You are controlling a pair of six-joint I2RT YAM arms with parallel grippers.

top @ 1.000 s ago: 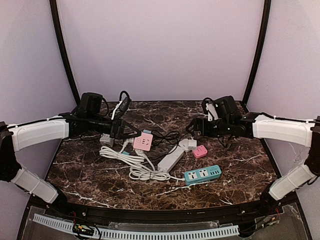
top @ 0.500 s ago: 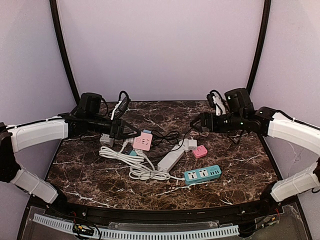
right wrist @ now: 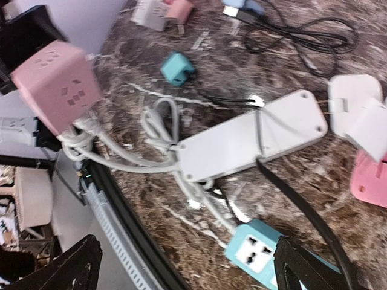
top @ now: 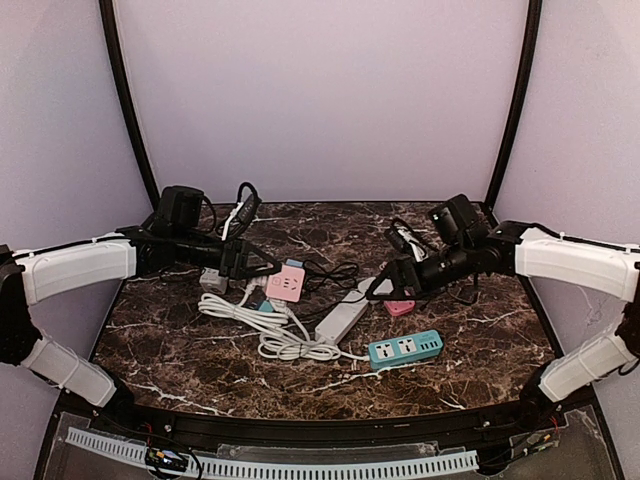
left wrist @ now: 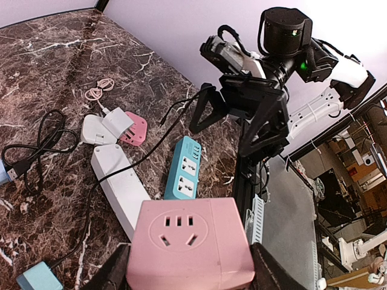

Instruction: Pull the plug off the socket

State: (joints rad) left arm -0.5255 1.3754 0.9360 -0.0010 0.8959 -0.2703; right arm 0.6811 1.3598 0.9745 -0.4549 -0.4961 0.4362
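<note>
Two robot arms over a cluttered marble table (top: 170, 355).
Nearest, teal power strip (top: 405, 348), then white power strip (top: 342, 317) amid looped white cable (top: 285, 346); behind, at left, pink cube socket (top: 287, 284) clamped in left gripper (top: 268, 266); at right, right gripper (top: 388, 284) spread wide above white strip's far end.

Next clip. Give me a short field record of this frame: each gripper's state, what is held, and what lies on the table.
left gripper: shut on pink cube socket, a finger on each of two opposite sides
right gripper: open, holding nothing, above the table
socket face toward left wrist camera: no plug in it
below right gripper: white power strip, teal power strip
also on table: pink adapter, white coiled cable, black cable
plug to pull: cannot tell which
</note>
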